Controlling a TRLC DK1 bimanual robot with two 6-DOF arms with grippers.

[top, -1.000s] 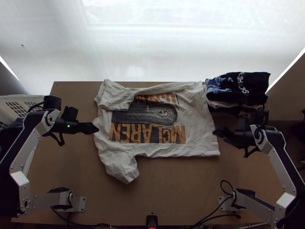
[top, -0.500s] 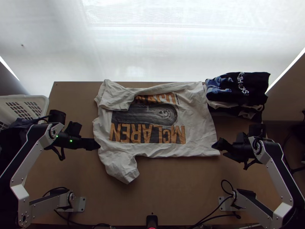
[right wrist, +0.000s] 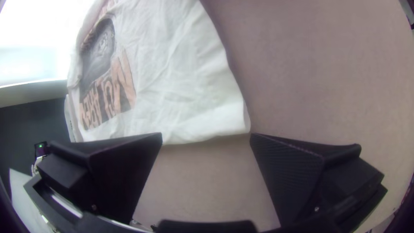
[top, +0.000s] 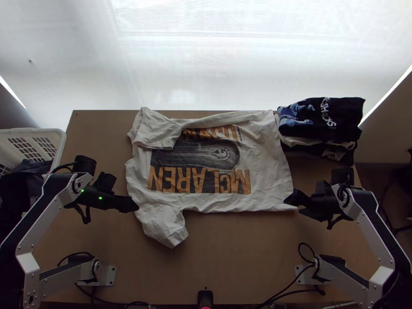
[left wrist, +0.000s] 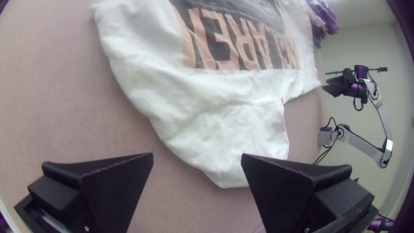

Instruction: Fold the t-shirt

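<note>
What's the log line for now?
left gripper: open, by shirt sleeve | right gripper: open, at hem corner | shirt: one sleeve folded in

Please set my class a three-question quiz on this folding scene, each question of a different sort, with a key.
1. True or false: the left gripper has its fingers apart.
2. What lies at the table's far right? (a) white basket (b) pile of clothes (c) red cup
3. Fill in: on the white t-shirt, the sleeve farther from the table's near edge lies folded onto the printed ____.

Key: 1. true; 2. b; 3. front
</note>
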